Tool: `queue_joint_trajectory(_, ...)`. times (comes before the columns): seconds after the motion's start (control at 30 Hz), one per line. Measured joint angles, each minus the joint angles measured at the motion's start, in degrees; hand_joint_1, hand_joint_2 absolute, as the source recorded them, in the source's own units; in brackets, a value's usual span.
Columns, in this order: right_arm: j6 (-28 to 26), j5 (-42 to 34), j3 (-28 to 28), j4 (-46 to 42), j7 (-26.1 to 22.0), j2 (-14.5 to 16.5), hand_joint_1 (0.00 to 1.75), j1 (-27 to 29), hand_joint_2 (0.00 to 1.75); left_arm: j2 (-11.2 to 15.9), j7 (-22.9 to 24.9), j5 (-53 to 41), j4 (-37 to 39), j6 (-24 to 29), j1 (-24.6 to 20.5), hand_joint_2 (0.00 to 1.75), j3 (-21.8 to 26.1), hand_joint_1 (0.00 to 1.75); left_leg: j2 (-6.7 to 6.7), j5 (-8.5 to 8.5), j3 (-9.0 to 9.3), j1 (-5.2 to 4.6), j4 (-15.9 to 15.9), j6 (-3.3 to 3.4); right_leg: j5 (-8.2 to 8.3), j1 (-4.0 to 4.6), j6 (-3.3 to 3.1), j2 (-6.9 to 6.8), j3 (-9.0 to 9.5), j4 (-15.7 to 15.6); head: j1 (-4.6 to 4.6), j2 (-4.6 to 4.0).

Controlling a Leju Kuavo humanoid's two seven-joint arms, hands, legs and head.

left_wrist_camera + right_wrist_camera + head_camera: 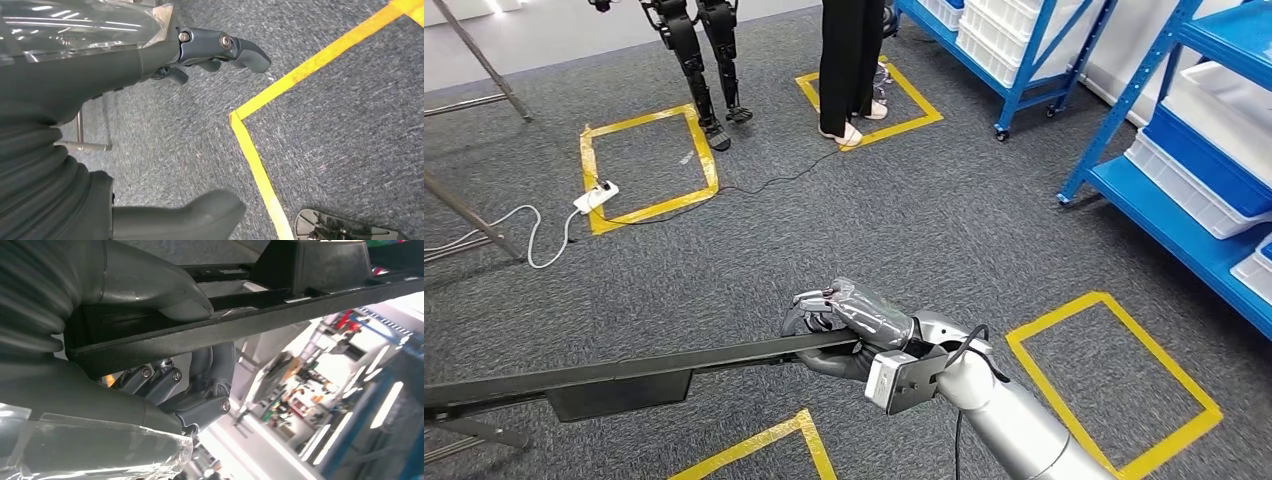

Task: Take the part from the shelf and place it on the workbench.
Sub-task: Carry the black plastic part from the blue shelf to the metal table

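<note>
The right hand [844, 325] grips the long black part [624, 375] at one end. The left hand [220, 47] hangs empty, fingers apart. The part looks rigid and lever-heavy; a hold nearer its middle would likely be steadier.

Grey carpet [924, 220] covers the floor, marked with squares of yellow tape [1114, 390]. Blue metal shelving [1214, 170] on the right side of the head view carries white bins [1184, 190], and a second blue rack [1014, 60] on castors stands further back. A white power strip [595, 197] with a trailing white cable lies on the tape of another square, near slanted metal legs [484, 60].
</note>
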Motion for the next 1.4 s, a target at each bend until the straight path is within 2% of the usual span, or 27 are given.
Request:
queue_joint_trajectory(0.1,0.63,0.06,0.44,0.07,0.01,0.89,1.75,-0.66,1.75,-0.19,0.09,0.12,-0.01,0.53,0.19,1.75,0.02,0.00,-0.37,0.00,-0.43,0.13,0.17,-1.01,0.66,0.25,-1.24,-0.19,0.34,-0.88,-0.09,0.00)
queue_joint_trajectory(0.17,1.04,0.01,0.71,0.08,0.03,1.67,1.75,-1.42,1.75,-0.35,0.20,0.14,-0.02,0.65,0.29,1.75,0.02,0.00,0.86,-1.00,-1.13,0.31,1.60,-1.61,0.92,0.11,-2.07,-0.57,0.36,-1.05,-0.22,0.00)
queue_joint_trajectory(0.2,1.19,-0.06,0.82,0.09,0.03,2.00,1.75,-1.81,1.75,-0.39,0.25,0.14,-0.05,0.66,0.27,1.75,0.02,0.00,1.79,-2.43,-2.22,0.35,3.93,-1.89,0.99,0.02,-2.46,-0.86,0.41,-1.15,-0.36,0.00)
queue_joint_trajectory(0.27,1.44,-0.22,0.95,0.18,0.04,2.35,1.75,-2.29,1.75,-0.49,0.26,0.14,-0.13,0.65,0.23,1.75,0.02,0.00,3.23,-6.20,-5.89,0.41,11.46,-2.35,0.89,0.23,-2.95,-1.62,0.42,-1.16,-0.58,0.00)
queue_joint_trajectory(0.3,1.60,-0.28,1.03,0.27,0.04,2.43,1.75,-2.39,1.75,-0.52,0.18,0.15,-0.18,0.62,0.24,1.75,0.02,0.00,3.43,-7.50,-7.71,0.45,14.99,-2.47,0.82,0.38,-3.04,-2.06,0.42,-1.15,-0.57,0.00)
queue_joint_trajectory(0.33,1.76,-0.34,1.14,0.39,0.05,2.44,1.75,-2.48,1.75,-0.55,0.01,0.24,-0.21,0.54,0.29,1.75,0.03,0.00,3.51,-7.84,-8.81,0.46,16.94,-2.48,0.78,0.52,-3.09,-2.50,0.43,-1.15,-0.57,0.00)
queue_joint_trajectory(0.37,1.91,-0.46,1.29,0.52,0.05,2.48,1.75,-2.62,1.75,-0.58,-0.25,0.36,-0.23,0.41,0.34,1.75,0.05,0.00,3.60,-7.10,-8.79,0.46,16.71,-2.39,0.75,0.63,-3.13,-2.92,0.45,-1.14,-0.57,0.00)
queue_joint_trajectory(0.4,2.05,-0.65,1.45,0.62,0.06,2.56,1.75,-2.84,1.75,-0.59,-0.62,0.51,-0.25,0.28,0.37,1.75,0.10,0.00,3.81,-5.43,-7.48,0.43,14.07,-2.16,0.72,0.74,-3.14,-3.30,0.50,-1.14,-0.56,0.00)
queue_joint_trajectory(0.47,2.25,-1.11,1.74,0.73,0.05,2.89,1.75,-3.54,1.75,-0.61,-1.36,0.84,-0.26,0.13,0.34,1.75,0.28,0.00,5.40,-1.94,-3.06,0.11,5.88,-1.38,0.64,1.10,-3.08,-3.88,0.60,-1.10,-0.55,0.00)
queue_joint_trajectory(0.5,2.34,-1.33,1.83,0.78,0.04,3.08,1.75,-3.92,1.75,-0.65,-1.69,0.98,-0.27,0.11,0.31,1.75,0.38,0.00,6.07,-0.99,-1.43,-0.12,2.81,-0.99,0.57,1.29,-2.96,-4.09,0.62,-1.09,-0.51,0.00)
queue_joint_trajectory(0.57,2.51,-1.73,1.97,0.96,0.02,3.40,1.75,-4.51,1.75,-0.76,-2.16,1.22,-0.27,-0.09,0.30,1.75,0.52,0.00,6.41,-0.79,-0.57,-0.55,0.85,-0.45,0.41,1.56,-2.64,-4.62,0.69,-1.15,-0.47,0.00)
queue_joint_trajectory(0.63,2.68,-1.96,2.14,1.18,0.02,3.71,1.75,-4.94,1.75,-0.94,-2.41,1.33,-0.27,-0.33,0.38,1.75,0.65,0.00,5.57,-0.45,-0.40,-0.53,0.36,0.12,0.17,1.54,-2.22,-4.95,0.69,-1.07,-0.48,0.00)
queue_joint_trajectory(0.67,2.74,-1.99,2.22,1.26,0.03,3.83,1.75,-5.15,1.75,-1.05,-2.51,1.36,-0.27,-0.37,0.40,1.75,0.72,0.00,5.19,-0.17,-0.19,-0.40,0.00,0.48,-0.38,1.52,-2.09,-4.46,0.35,-0.22,-0.45,0.00)
queue_joint_trajectory(0.73,2.75,-2.01,2.36,1.42,0.09,3.88,1.75,-5.50,1.75,-1.29,-3.04,1.30,-0.28,-0.30,0.38,1.75,0.84,0.00,4.39,0.31,0.13,-0.11,-0.52,1.00,-2.85,1.32,-2.21,-2.68,-1.94,4.82,-0.31,0.00)
queue_joint_trajectory(0.8,2.63,-1.91,2.46,1.63,0.37,3.81,1.75,-5.51,1.75,-1.48,-3.97,1.18,-0.29,-0.23,0.36,1.75,0.85,0.00,3.54,0.38,0.09,-0.12,-0.54,1.13,-5.86,1.07,-2.33,-1.58,-5.56,12.46,-0.16,0.00)
queue_joint_trajectory(0.83,2.50,-1.81,2.55,1.72,0.61,3.77,1.75,-5.41,1.75,-1.56,-4.46,1.15,-0.29,-0.27,0.39,1.75,0.85,0.00,3.11,0.37,0.08,-0.12,-0.52,1.13,-6.50,0.94,-2.07,-1.42,-6.87,14.87,-0.15,0.00)
queue_joint_trajectory(0.87,2.30,-1.70,2.66,1.78,0.85,3.76,1.75,-5.32,1.75,-1.62,-4.91,1.15,-0.29,-0.36,0.40,1.75,0.86,0.00,2.75,0.36,0.10,-0.11,-0.49,1.10,-6.19,0.80,-1.58,-1.36,-7.16,15.12,-0.13,0.00)
queue_joint_trajectory(0.9,2.06,-1.61,2.76,1.80,1.06,3.77,1.75,-5.26,1.75,-1.68,-5.33,1.16,-0.29,-0.54,0.42,1.75,0.87,0.00,2.38,0.31,0.15,-0.08,-0.42,1.04,-4.95,0.59,-0.93,-1.34,-6.32,12.99,-0.14,0.00)
queue_joint_trajectory(0.97,1.51,-1.35,2.90,1.70,1.35,3.80,1.75,-5.19,1.75,-1.78,-6.30,1.21,-0.29,-0.94,0.42,1.75,0.95,0.00,1.85,0.05,0.19,-0.07,-0.06,0.63,-1.45,0.10,0.13,-1.23,-2.70,4.83,-0.14,0.00)
queue_joint_trajectory(1.03,1.04,-0.99,3.02,1.52,1.61,3.86,1.75,-5.00,1.75,-1.80,-7.22,1.41,-0.29,-1.41,0.42,1.75,1.17,0.00,1.60,-0.41,-0.03,-0.20,0.48,0.11,0.54,-0.15,-0.07,-1.09,-0.37,-0.29,-0.13,0.00)
queue_joint_trajectory(1.1,0.66,-0.66,3.18,1.39,1.79,3.98,1.75,-4.74,1.75,-1.78,-7.92,1.74,-0.29,-1.91,0.46,1.75,1.55,0.00,1.62,-0.55,-0.29,-0.30,0.75,0.50,0.87,-0.14,-0.69,-1.02,-0.12,-0.85,-0.14,0.00)
queue_joint_trajectory(1.17,0.39,-0.36,3.30,1.33,1.82,4.20,1.75,-4.60,1.75,-1.70,-8.55,2.10,-0.29,-2.30,0.49,1.75,1.84,0.00,1.75,-0.61,-0.27,-0.27,0.88,0.95,1.05,-0.50,-0.57,-0.97,-0.09,-0.99,-0.17,0.00)
queue_joint_trajectory(1.2,0.30,-0.19,3.31,1.31,1.81,4.38,1.75,-4.57,1.75,-1.63,-8.87,2.21,-0.29,-2.51,0.49,1.75,1.91,0.00,1.78,-0.60,-0.11,-0.35,0.75,0.92,1.16,-0.76,-0.41,-0.95,0.03,-1.28,-0.24,0.00)
queue_joint_trajectory(1.23,0.19,-0.03,3.30,1.26,1.81,4.59,1.75,-4.58,1.75,-1.55,-9.18,2.29,-0.29,-2.70,0.49,1.75,1.94,0.00,1.81,-0.27,0.45,-0.53,-0.19,1.16,1.40,-0.85,-0.19,-0.94,0.38,-1.93,-0.35,0.00)
queue_joint_trajectory(1.3,-0.07,0.17,3.20,1.20,1.75,4.80,1.75,-4.53,1.75,-1.51,-9.69,2.31,-0.29,-3.22,0.48,1.75,1.98,0.00,2.01,1.40,2.72,-0.40,-4.07,1.97,1.38,-0.50,-0.22,-0.98,0.67,-2.21,-0.57,0.00)
queue_joint_trajectory(1.33,-0.22,0.22,3.14,1.20,1.69,4.78,1.75,-4.55,1.75,-1.53,-9.87,2.31,-0.29,-3.49,0.47,1.75,1.99,0.00,2.08,2.32,3.88,-0.18,-6.08,2.47,0.72,-0.27,-0.38,-0.96,0.19,-1.05,-0.58,0.00)
queue_joint_trajectory(1.4,-0.50,0.32,2.91,1.36,1.51,4.53,1.75,-4.55,1.75,-1.61,-10.05,2.30,-0.29,-3.96,0.46,1.75,2.05,0.00,2.01,3.18,4.73,0.34,-7.70,2.72,-1.85,-0.39,-0.57,-0.91,-2.62,4.66,-0.40,0.00)
